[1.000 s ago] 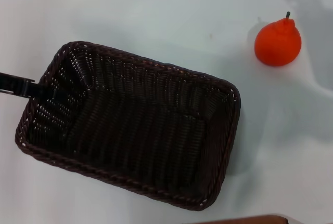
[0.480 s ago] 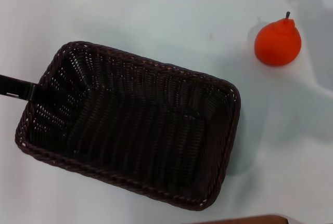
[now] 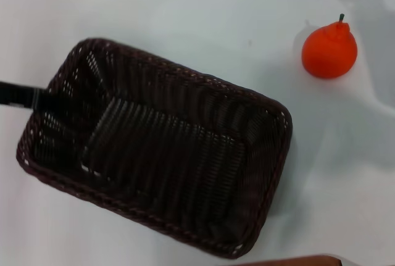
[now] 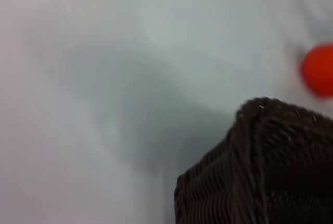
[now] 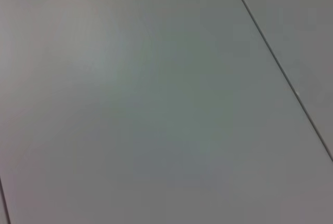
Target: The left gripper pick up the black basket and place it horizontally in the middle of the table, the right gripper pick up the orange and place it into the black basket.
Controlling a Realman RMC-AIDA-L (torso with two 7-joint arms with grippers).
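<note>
The black basket (image 3: 185,93) lies slantwise on the white table (image 3: 185,7), left of the middle, with its left end raised and tilted. My left gripper (image 3: 38,98) shows as a thin black bar reaching in from the left, shut on the basket's left rim. The left wrist view shows a basket corner (image 4: 260,167) close up and the orange (image 4: 318,70) beyond it. The orange (image 3: 329,49) stands upright at the far right of the table, apart from the basket. My right gripper is out of view; the right wrist view shows only a plain grey surface.
A brown edge (image 3: 296,261) shows at the bottom of the head view. Bare white table lies between the basket and the orange, and behind the basket.
The basket's left end has lifted and tilted, and the whole basket has shifted slightly up and to the right with my left gripper. The orange has not moved.
</note>
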